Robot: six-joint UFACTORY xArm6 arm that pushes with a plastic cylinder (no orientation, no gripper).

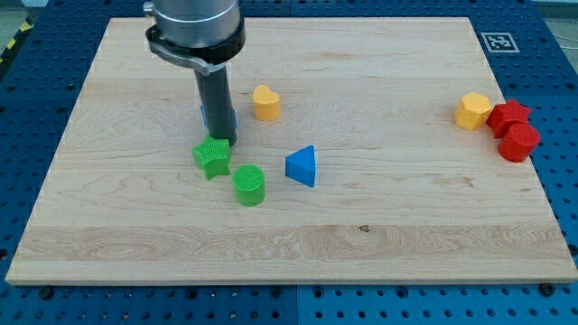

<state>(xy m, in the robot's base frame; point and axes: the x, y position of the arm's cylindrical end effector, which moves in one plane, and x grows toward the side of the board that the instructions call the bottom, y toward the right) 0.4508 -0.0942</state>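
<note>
My tip (223, 143) comes down left of the board's middle, right at the upper right corner of the green star (211, 157); it seems to touch it. A blue block (231, 117) is mostly hidden behind the rod, so its shape cannot be made out. The green cylinder (248, 185) stands just below and right of the star. A blue triangle (302, 166) lies further right. Toward the view's top right of the rod sits a yellow heart (265, 103).
Near the wooden board's (379, 226) right edge sit a yellow hexagon-like block (472, 110), a red star (508, 116) and a red rounded block (519, 142), close together. A fiducial marker (498, 41) is at the board's top right corner.
</note>
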